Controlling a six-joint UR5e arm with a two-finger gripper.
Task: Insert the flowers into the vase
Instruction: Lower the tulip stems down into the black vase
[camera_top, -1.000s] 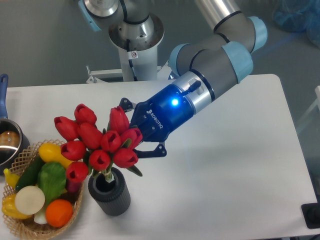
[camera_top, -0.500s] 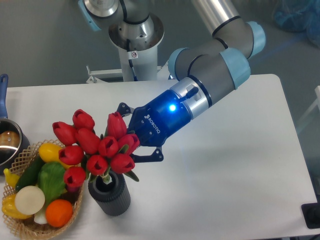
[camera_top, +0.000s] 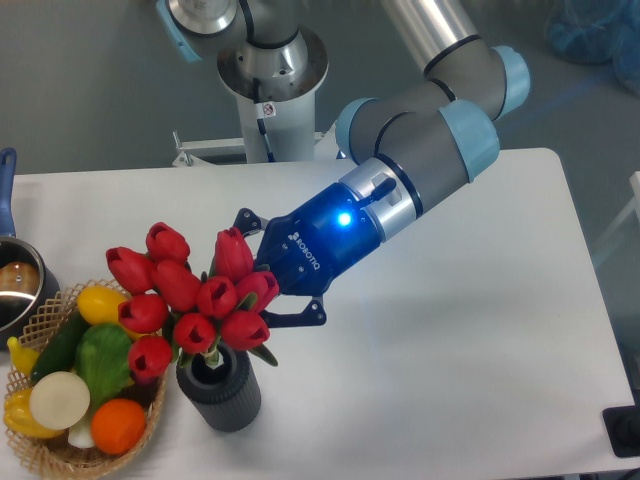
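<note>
The flowers (camera_top: 190, 293), a bunch of red tulip buds with green stems, hang from my gripper with their stems above the round hole of the vase (camera_top: 222, 393), a short dark grey ribbed cylinder near the table's front left. My gripper (camera_top: 262, 270) reaches in from the right, and the buds hide its fingertips. One dark finger shows above the bunch and one below it, on either side of the stems. The fingers still hold the stems.
A woven basket (camera_top: 40, 453) of vegetables and fruit stands just left of the vase, below the buds' left side. A metal pot (camera_top: 15, 285) with a blue handle sits at the left edge. The arm's base (camera_top: 270, 80) stands behind the table.
The flowers and my gripper have barely moved over the vase; the stems are still above the hole. Little moved in the last half second.
</note>
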